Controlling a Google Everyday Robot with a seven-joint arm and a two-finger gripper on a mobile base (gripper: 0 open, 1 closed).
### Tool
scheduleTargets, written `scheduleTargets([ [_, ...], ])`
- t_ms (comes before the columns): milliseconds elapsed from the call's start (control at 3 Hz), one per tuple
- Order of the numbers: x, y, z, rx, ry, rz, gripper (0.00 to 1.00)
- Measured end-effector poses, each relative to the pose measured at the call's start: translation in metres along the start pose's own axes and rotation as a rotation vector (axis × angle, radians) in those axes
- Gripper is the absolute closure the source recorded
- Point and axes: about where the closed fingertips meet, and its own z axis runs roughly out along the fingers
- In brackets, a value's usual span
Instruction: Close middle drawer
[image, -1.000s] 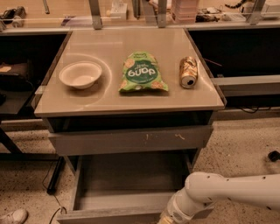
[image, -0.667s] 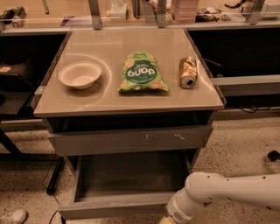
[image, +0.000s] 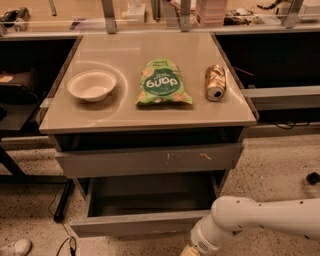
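Observation:
The middle drawer (image: 135, 223) is a wide, shallow grey drawer with a plain front. It stands pulled out of the cabinet, and its grey inner box (image: 150, 196) is open and empty. My white arm (image: 250, 220) reaches in from the lower right. My gripper (image: 188, 251) shows only as a pale tip at the bottom edge, just in front of the right part of the drawer's front. The rest of it is cut off. Above, the taller grey front with pale scratch marks (image: 150, 159) sits slightly out.
On the cabinet top (image: 100, 115) lie a white bowl (image: 92, 85), a green snack bag (image: 163, 83) and a can on its side (image: 215, 82). Dark shelving stands at both sides. A cable (image: 62, 220) and a white shoe (image: 15, 247) lie on the speckled floor at left.
The middle drawer's front has slid back toward the cabinet, so less of its inner box shows. My arm has stayed in place.

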Motion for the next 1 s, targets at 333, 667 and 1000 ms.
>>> scheduleTargets([
  [333,0.0,0.0,0.0,0.0,0.0,0.0,0.42],
  [667,0.0,0.0,0.0,0.0,0.0,0.0,0.65],
  [1000,-0.009,-0.02,0.004,0.042,0.004,-0.029,0.88],
])
